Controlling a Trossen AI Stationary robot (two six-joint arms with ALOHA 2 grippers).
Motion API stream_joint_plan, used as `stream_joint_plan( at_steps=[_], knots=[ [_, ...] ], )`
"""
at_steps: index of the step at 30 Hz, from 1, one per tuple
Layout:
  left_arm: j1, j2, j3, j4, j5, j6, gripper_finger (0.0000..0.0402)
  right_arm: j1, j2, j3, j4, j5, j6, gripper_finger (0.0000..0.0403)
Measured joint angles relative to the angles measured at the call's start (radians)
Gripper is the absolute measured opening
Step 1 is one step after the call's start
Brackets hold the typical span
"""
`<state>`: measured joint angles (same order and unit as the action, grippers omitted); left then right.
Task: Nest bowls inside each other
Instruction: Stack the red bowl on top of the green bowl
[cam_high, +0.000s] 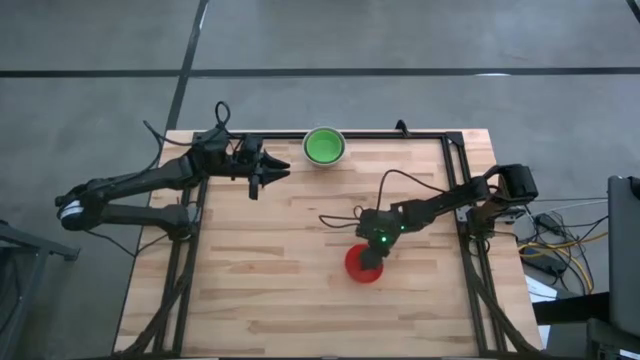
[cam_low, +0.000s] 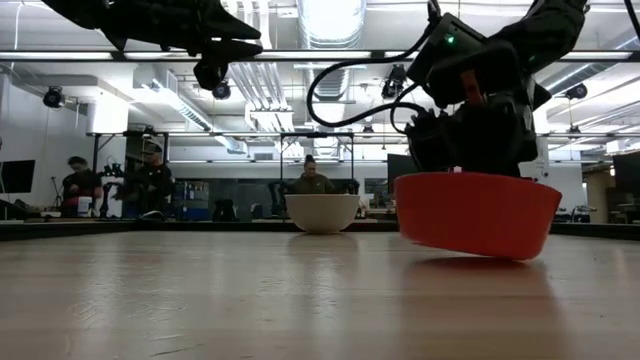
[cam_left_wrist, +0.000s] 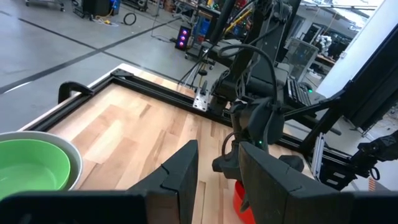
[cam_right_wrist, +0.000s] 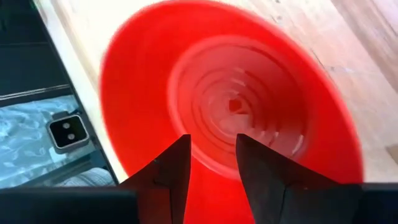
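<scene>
Red bowl (cam_high: 362, 265) sits tilted on the desk (cam_high: 270, 290), one side lifted off the wood in the low view, likely because the right pincer (cam_high: 372, 252) is right over its rim, tipping it. The right wrist view looks straight down into the bowl's red inside, fingers (cam_right_wrist: 168, 171) a narrow gap apart above it; whether they pinch the rim, cannot tell. Green bowl (cam_high: 324, 146) with a pale outer bowl (cam_low: 322, 212) around it stands upright well away from the red one, at the desk's far edge, probably the stack the red bowl joins. Left pincer (cam_high: 268, 174) hovers high just beside that green bowl, away from the red one, fingers slightly apart, holding nothing, seems to wait. Desk is light wood planks in a black frame (cam_high: 440, 137). Beyond: grey floor, workshop with ceiling lights, people (cam_low: 150, 180) seated far behind.
</scene>
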<state>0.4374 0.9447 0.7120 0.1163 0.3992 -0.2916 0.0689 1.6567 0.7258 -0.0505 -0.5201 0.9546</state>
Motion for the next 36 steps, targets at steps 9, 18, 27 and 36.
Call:
stream_joint_plan(
  at_steps=[9,18,27,36],
  knots=[
    [0.0,0.0,0.0,0.0,0.0,0.0,0.0122,-0.028,-0.071,0.0,-0.097,0.06,-0.035,0.0115],
    [0.0,0.0,0.0,-0.001,0.0,0.0,0.0122,-0.073,-0.191,0.0,-0.292,0.154,-0.069,0.0118],
    [0.0,0.0,0.0,-0.004,0.0,0.0,0.0122,-0.074,-0.251,0.007,-0.312,0.194,-0.091,0.0117],
    [0.0,0.0,0.0,-0.005,0.0,0.0,0.0122,-0.084,-0.26,0.007,-0.417,0.229,-0.086,0.0128]
  ],
)
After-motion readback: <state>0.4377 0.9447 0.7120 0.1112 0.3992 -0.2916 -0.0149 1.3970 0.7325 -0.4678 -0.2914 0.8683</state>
